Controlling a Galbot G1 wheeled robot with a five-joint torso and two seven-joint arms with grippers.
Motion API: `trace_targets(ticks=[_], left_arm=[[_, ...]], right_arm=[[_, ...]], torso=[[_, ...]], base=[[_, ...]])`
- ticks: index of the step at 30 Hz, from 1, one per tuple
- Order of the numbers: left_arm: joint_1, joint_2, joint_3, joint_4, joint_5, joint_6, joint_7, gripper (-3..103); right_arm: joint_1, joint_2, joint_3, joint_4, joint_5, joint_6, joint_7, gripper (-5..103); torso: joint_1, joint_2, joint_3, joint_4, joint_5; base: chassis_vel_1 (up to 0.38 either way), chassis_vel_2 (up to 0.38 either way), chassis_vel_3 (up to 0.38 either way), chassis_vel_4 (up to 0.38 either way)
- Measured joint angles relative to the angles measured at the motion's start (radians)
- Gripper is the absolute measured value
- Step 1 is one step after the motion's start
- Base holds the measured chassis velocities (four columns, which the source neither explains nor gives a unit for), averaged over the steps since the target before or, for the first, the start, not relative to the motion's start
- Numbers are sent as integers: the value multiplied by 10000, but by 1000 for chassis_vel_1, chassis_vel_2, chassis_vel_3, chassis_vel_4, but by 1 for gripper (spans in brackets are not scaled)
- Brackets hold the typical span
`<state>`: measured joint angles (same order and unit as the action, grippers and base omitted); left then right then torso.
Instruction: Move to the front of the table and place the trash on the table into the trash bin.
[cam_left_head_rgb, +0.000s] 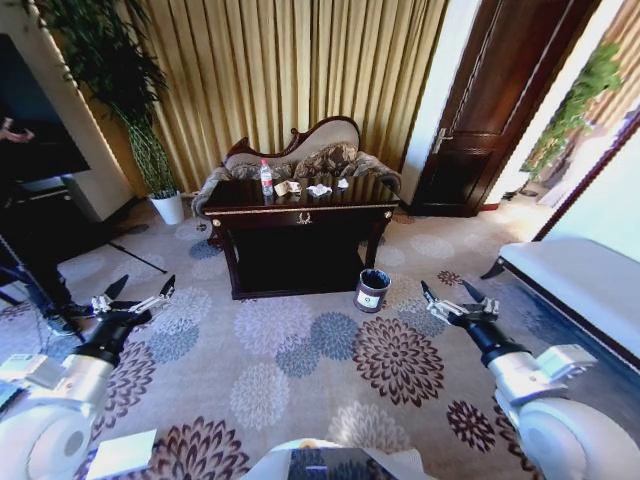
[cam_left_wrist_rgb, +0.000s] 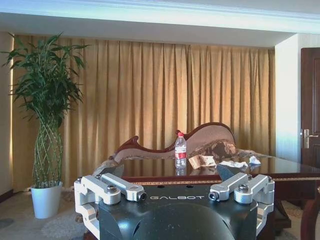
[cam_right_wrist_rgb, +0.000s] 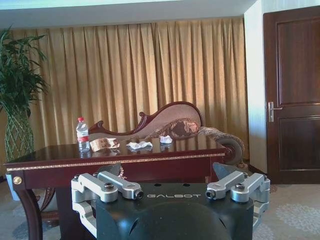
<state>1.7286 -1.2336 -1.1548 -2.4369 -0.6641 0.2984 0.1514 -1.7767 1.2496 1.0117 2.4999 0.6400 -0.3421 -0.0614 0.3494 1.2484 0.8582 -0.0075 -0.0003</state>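
Observation:
The dark glossy table (cam_left_head_rgb: 300, 213) stands ahead across the carpet. On its top lie a red-capped clear bottle (cam_left_head_rgb: 266, 178), a tan paper wad (cam_left_head_rgb: 287, 187) and a crumpled white tissue (cam_left_head_rgb: 319, 189). The trash bin (cam_left_head_rgb: 372, 290) sits on the floor by the table's front right leg. My left gripper (cam_left_head_rgb: 143, 290) and right gripper (cam_left_head_rgb: 447, 293) hover higher than the table top, both open and holding nothing, well short of the table. The left wrist view shows the bottle (cam_left_wrist_rgb: 180, 150), wad (cam_left_wrist_rgb: 202, 161) and tissue (cam_left_wrist_rgb: 232, 164). In the right wrist view they appear as bottle (cam_right_wrist_rgb: 82, 135), wad (cam_right_wrist_rgb: 104, 144) and tissue (cam_right_wrist_rgb: 139, 145).
A chaise sofa (cam_left_head_rgb: 300, 150) stands behind the table before gold curtains. A plant in a white pot (cam_left_head_rgb: 168, 208) is at the back left, a dark door (cam_left_head_rgb: 490, 110) at the back right. A white bench (cam_left_head_rgb: 590, 280) lines the right side; black stands (cam_left_head_rgb: 40, 290) crowd the left.

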Motion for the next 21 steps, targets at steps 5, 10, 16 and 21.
trace_targets(ticks=[5,10,16,21], left_arm=[[5,-8,0,-5,-2,-6,17,100],[9,-10,1,-8,-6,-15,25,100],[32,-23,0,-27,-17,-19,32,100],[32,-37,0,-37,-20,-20,43,100]], right_arm=[[-18,19,0,-1,-5,1,-2,100],[-31,20,0,-1,-7,4,-4,100],[-46,43,-11,0,-9,9,-11,100],[-53,47,-17,0,-13,31,-12,100]], torso=[[9,-5,4,0,5],[7,-4,2,-1,1],[0,1,-1,2,1],[0,1,0,-1,2]], base=[[-194,191,213,-197],[-177,167,184,-166],[-135,166,120,-154],[-158,152,141,-159]])
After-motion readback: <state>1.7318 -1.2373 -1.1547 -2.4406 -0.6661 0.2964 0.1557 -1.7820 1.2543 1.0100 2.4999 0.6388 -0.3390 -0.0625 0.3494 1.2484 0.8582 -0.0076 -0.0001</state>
